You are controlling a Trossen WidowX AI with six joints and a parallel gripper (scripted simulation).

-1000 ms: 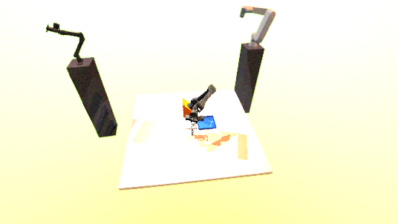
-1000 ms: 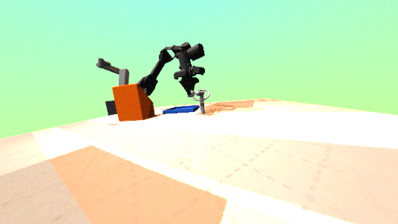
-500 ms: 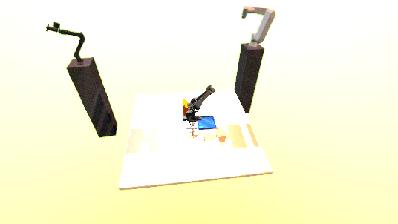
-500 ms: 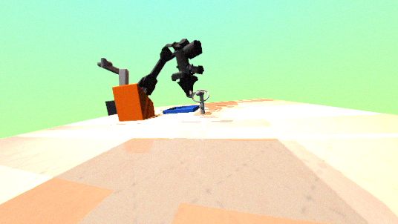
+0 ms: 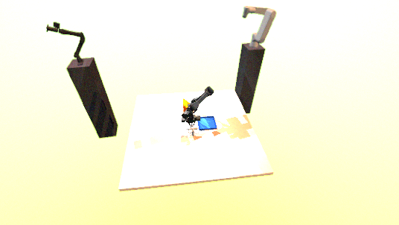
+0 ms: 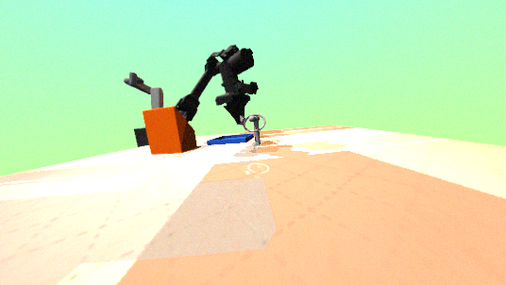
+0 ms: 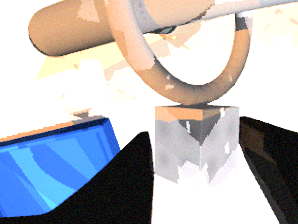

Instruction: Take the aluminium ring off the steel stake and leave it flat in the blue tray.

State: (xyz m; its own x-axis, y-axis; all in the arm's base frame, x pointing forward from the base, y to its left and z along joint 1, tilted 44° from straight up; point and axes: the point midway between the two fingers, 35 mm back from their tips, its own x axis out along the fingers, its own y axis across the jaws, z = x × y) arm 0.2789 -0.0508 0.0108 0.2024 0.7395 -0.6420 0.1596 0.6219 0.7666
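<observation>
The exterior view shows the ring tilted up around the top of the stake, by the cross-bar, and outside the blue tray; the top view barely resolves it. Only the wrist view shows the welded tab clearly: the claw is partly open, clamped on that tab.

Harsh glare bleaches the tabletop white, edges grainy.
</observation>
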